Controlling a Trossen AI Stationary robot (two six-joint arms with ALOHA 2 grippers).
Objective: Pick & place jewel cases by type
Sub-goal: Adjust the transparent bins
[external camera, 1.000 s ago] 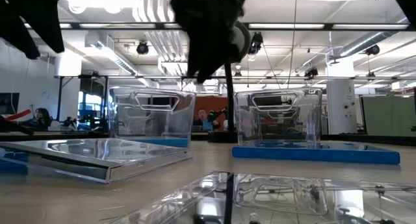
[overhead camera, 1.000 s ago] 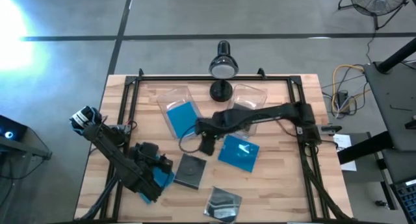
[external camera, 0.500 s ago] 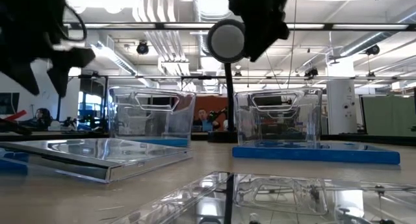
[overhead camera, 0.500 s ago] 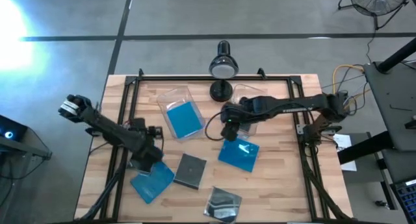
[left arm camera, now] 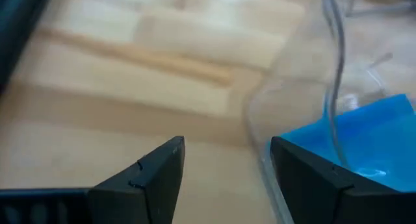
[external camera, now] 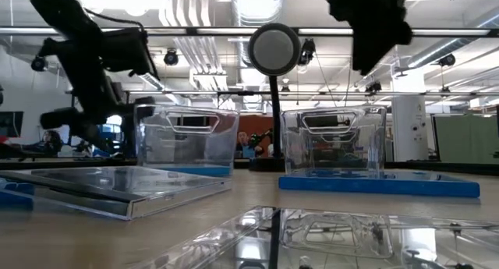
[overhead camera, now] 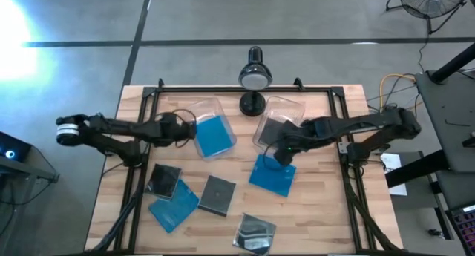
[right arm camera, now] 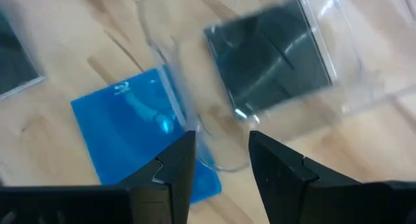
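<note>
Wooden table (overhead camera: 326, 211), bins (overhead camera: 211, 126), lamp (overhead camera: 254, 74)

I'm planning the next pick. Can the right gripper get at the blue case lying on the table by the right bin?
Probably yes. The right gripper hovers open at the blue case, at the right bin's near edge. Nothing lies on the case, though its near corner seems tucked against the bin wall.

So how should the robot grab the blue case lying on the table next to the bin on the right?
The blue case lies flat on the wood, so I'd come straight down from above and pinch one edge. The corner nearest the right bin is crowded, so the edges on the far, open side look easier. The right claw, fingers open, hovers close by and seems best placed.
</note>
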